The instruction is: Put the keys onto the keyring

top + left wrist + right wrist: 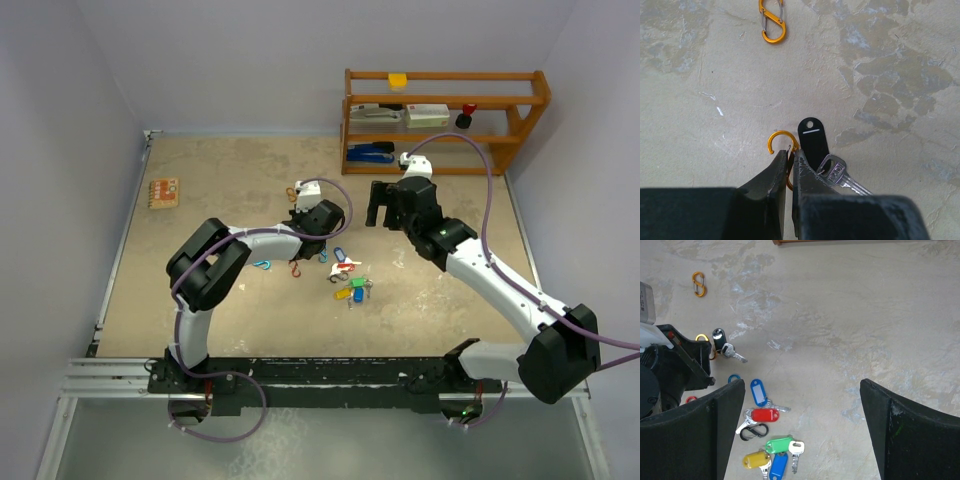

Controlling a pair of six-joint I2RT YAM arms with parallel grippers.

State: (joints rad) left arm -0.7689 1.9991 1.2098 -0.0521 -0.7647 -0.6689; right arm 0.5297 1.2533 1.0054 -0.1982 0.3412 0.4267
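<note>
Now left tool [791, 155] low, arm folded, pinching orange clip [782, 132]; right tool [802, 385] aloft, jaws wide.

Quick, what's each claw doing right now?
Left claw: closed, pinching the orange clip.
Right claw: open, holding nothing.

The desk [900, 45] was mottled beige and grey. The keys [765, 415] had blue, red, green and yellow tags. A black tag [813, 139] bore a white stripe. The far clip [772, 22] and near clip [776, 140] were orange, and a third clip [754, 431] was black.
</note>
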